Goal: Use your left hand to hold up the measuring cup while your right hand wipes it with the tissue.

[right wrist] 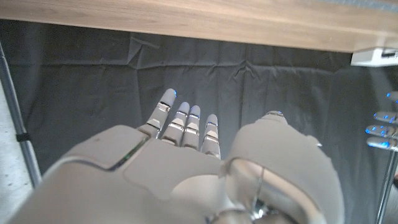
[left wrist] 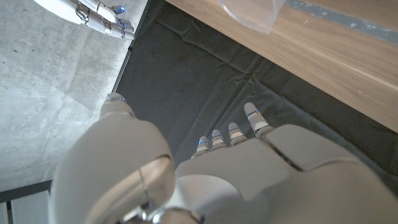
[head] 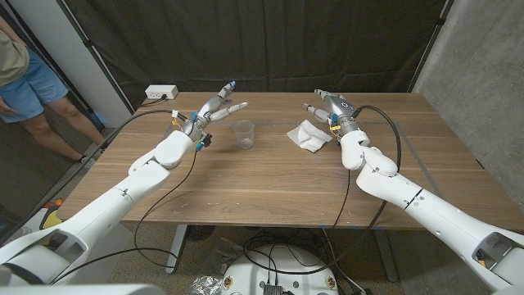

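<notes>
The cup [head: 243,134], clear plastic, stands upright on the wooden table [head: 270,188] a little left of the middle, with the tissue [head: 309,135] lying crumpled to its right, apart from it. The left hand [head: 214,110] hovers just left of the cup, fingers spread and reaching toward the far edge, holding nothing; it does not touch the cup. The right hand [head: 330,106] is raised just beyond the tissue's right side, fingers straight and apart, empty too (its wrist view shows them against the black curtain [right wrist: 93,81]). A white power strip [head: 161,93] sits at the far left corner. A person [head: 24,82] stands at the left edge.
</notes>
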